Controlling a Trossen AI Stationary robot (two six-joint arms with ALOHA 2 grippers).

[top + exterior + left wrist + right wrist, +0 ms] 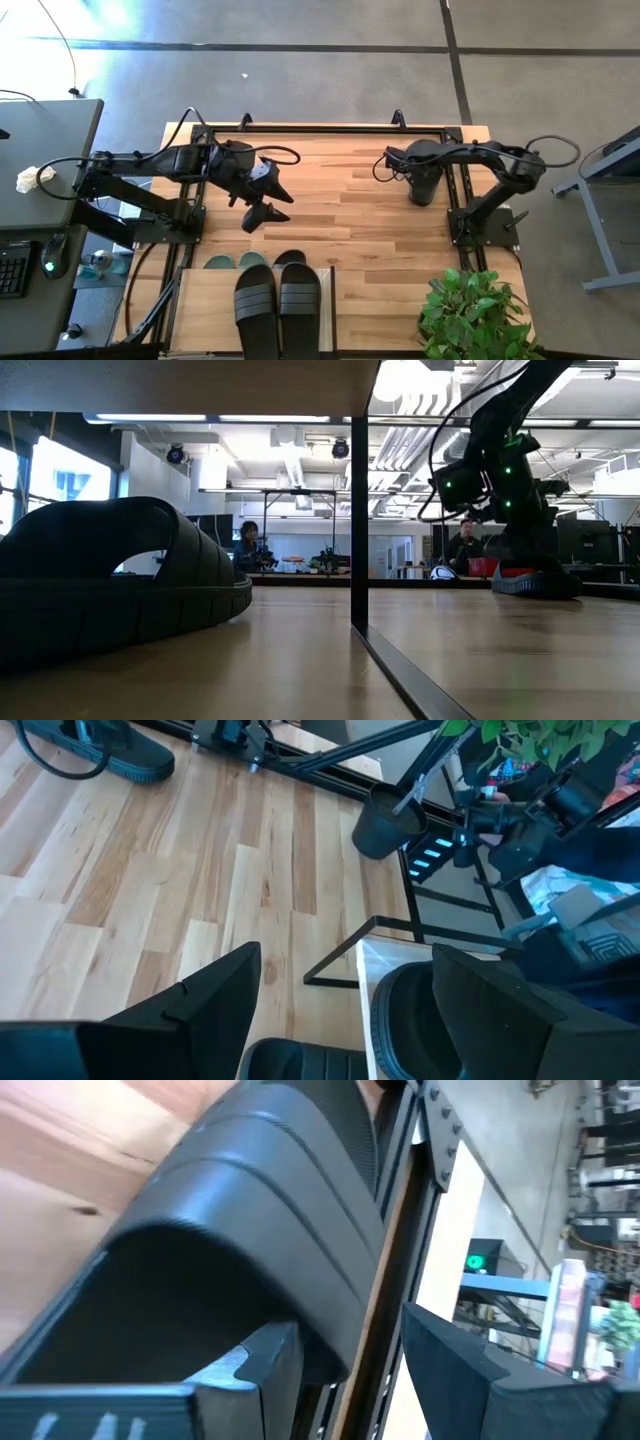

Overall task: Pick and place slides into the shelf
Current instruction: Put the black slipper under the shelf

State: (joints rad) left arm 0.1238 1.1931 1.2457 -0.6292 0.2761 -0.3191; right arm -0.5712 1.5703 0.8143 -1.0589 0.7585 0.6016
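Jaws of the left gripper (pixel 268 199) stand open and empty above the desk (pixel 380 215), near the shelf (pixel 205 305). Right gripper (pixel 350 1380) jaws gape too. One black pair of slides (pixel 278 305) lies on the shelf top, others beneath.

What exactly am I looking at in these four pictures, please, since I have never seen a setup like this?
It is a robot with two dark arms at a wooden table. One camera looks straight down, one sits level inside the shelf, and one rides on each wrist. From above, the left gripper hangs open and empty over the table near the shelf, while the right gripper reaches down to a black slide on the table, also open, holding nothing. A black pair of slides lies on the shelf top; green slides peek out from underneath. A potted plant stands at one corner.
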